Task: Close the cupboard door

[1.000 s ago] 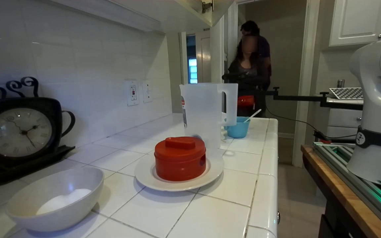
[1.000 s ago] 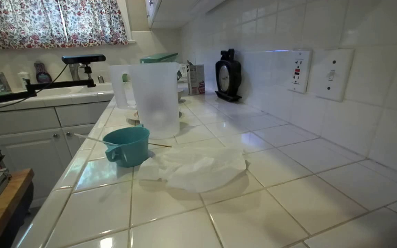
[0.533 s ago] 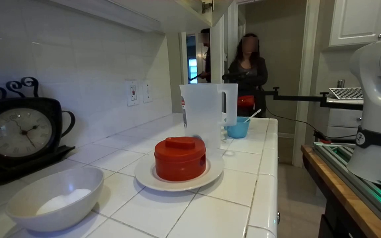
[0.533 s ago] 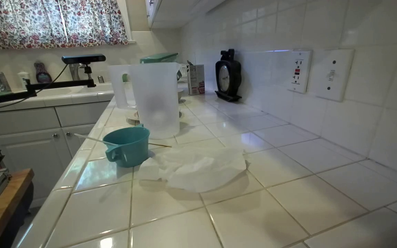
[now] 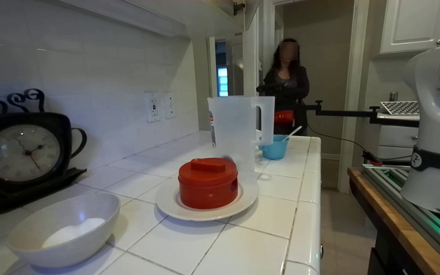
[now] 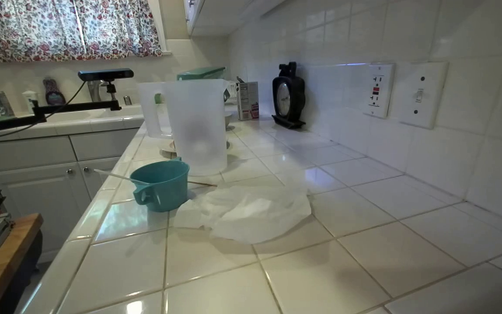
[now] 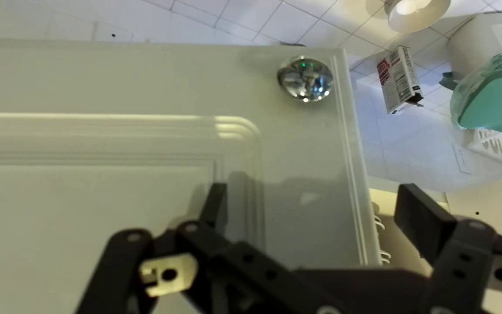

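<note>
While my gripper (image 7: 312, 198) holds its fingers wide apart, the edge of the raised-panel cupboard door (image 7: 159, 141) shows between them, its chrome knob (image 7: 305, 80) beyond.

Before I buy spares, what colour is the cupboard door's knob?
Silver; the wrist view shows the knob best.

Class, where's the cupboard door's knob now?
In the wrist view, the knob sits near the top-right corner of the cupboard door, left of the box.

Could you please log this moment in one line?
cupboard door: open | hand: open, near door edge, contact unclear | knob: not gripped
</note>
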`<act>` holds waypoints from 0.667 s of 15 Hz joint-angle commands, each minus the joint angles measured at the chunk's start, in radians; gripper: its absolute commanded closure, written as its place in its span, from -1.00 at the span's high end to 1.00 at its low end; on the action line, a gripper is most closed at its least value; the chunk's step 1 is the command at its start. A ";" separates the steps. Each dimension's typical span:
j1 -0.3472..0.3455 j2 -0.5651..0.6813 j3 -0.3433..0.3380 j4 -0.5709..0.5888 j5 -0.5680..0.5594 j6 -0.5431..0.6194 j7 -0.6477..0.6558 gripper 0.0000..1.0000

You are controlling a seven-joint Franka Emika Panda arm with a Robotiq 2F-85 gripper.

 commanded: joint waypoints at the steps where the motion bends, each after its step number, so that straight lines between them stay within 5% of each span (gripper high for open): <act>1: -0.003 0.060 -0.005 0.071 0.039 -0.006 -0.052 1.00; 10: -0.007 0.147 0.001 0.136 0.064 -0.007 -0.080 1.00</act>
